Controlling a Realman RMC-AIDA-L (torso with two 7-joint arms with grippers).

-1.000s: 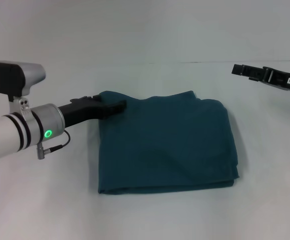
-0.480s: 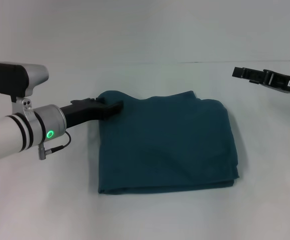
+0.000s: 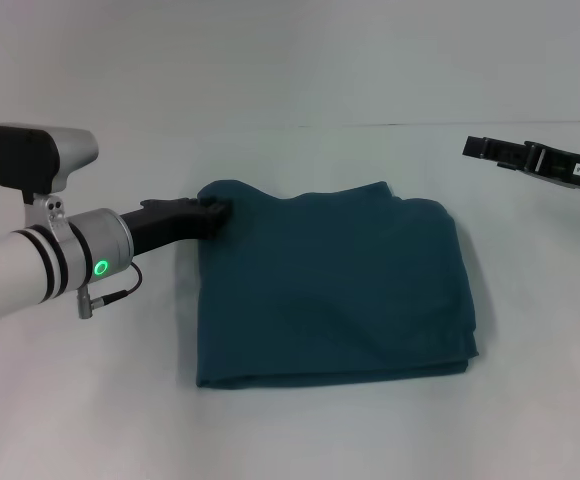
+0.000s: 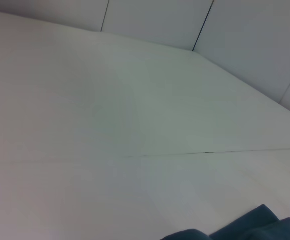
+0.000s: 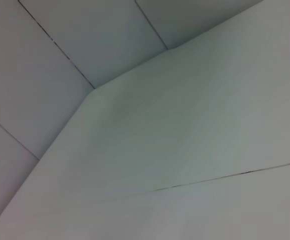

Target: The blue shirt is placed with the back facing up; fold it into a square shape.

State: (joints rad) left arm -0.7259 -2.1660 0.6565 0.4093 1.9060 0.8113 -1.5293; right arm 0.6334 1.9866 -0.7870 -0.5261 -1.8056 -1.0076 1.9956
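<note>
Head view: the blue shirt (image 3: 335,290) lies folded into a rough square mid-counter (image 3: 300,80), and the left gripper (image 3: 215,212) sits right at its far-left corner, fingers touching the cloth, though whether they pinch it I cannot tell. The right gripper (image 3: 485,148) hangs well off to the right, fingers' spread unclear.

A small white printed label shows on the right gripper.
</note>
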